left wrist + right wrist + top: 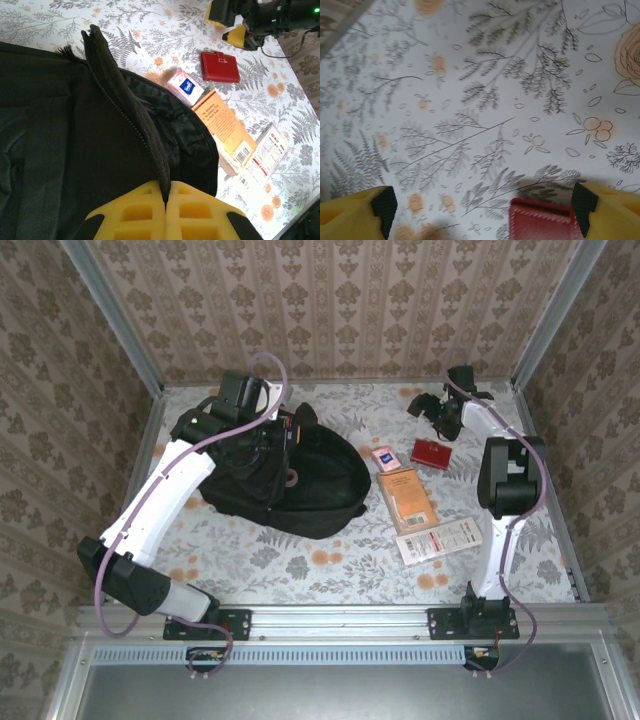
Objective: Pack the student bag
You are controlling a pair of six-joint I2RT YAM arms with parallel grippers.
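Backpack (300, 485), black, lies left of centre on the tabletop (300, 565), under the left arm. At its top the left end effector (166, 200) has its yellow fingers (135, 210) pressed together, clamped on the backpack's zippered edge, w/ the fabric pinched in the seam btwn them. That edge stands up, dark lining visible beside it.

At the far right the right end effector (484, 204) is spread wide apart w/ nothing held, over the flowered cloth. A red wallet (542, 220) shows btwn its tips, closer to one of them; can't tell if it's touched. In the overhead view the wallet lies just on the near side of that end effector.

A pink tissue pack (384, 459) sits just beside the backpack's rounded end. An orange book (406, 498) is next to it, and a white leaflet (440, 540) lies nearest the arm bases, at the book's corner.
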